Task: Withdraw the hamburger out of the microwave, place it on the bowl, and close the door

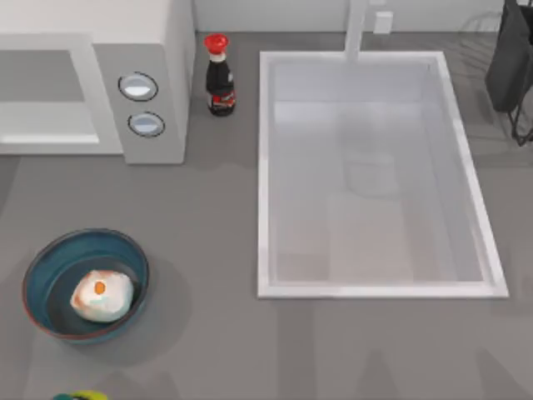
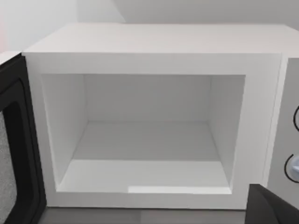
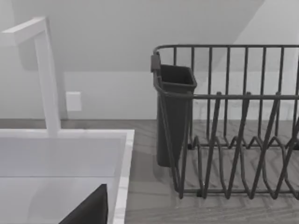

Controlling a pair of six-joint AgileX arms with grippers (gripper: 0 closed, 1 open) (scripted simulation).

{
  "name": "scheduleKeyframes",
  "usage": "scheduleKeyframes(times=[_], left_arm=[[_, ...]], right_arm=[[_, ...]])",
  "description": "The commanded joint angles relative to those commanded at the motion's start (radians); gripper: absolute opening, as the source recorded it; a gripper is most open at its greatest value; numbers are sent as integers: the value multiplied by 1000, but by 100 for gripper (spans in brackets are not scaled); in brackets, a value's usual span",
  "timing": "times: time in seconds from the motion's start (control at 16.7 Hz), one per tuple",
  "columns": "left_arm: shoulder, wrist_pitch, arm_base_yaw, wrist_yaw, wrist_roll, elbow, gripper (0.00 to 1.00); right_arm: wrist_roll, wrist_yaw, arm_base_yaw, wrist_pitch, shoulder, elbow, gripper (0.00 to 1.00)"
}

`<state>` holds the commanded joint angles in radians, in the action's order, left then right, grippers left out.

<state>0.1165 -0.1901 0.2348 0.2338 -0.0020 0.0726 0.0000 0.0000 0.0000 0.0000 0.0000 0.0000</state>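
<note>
Hamburger (image 1: pixel 102 295) sits inside the bowl (image 1: pixel 40 268) on the counter (image 1: pixel 208 250), well apart from the microwave (image 1: pixel 158 50), whose door (image 2: pixel 16 140) stands open on a bare cavity facing the left hand; whether either hand is open cannot be told.

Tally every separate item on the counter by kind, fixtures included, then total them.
Microwave: 1
Bowl: 1
Hamburger: 1
Sauce bottle: 1
Sink: 1
Faucet: 1
Dish rack: 1
Total: 7
</note>
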Motion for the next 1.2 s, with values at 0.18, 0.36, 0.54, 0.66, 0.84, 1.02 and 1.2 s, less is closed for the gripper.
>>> scheduleKeyframes(times=[0.18,0.36,0.54,0.66,0.84,1.02,1.2], left_arm=[[5,-24,-64,-64,0,19,0],[6,-51,-192,-192,0,45,0],[0,-65,-325,-325,0,65,0],[-5,-65,-370,-370,0,70,0],[-7,-64,-376,-376,0,70,0],[-14,-67,-366,-369,5,75,0],[-106,-101,-302,-326,57,149,0]], right_arm=[[0,0,0,0,0,0,100],[0,0,0,0,0,0,100],[0,0,0,0,0,0,100],[0,0,0,0,0,0,100],[0,0,0,0,0,0,100],[0,0,0,0,0,0,100],[0,0,0,0,0,0,100]])
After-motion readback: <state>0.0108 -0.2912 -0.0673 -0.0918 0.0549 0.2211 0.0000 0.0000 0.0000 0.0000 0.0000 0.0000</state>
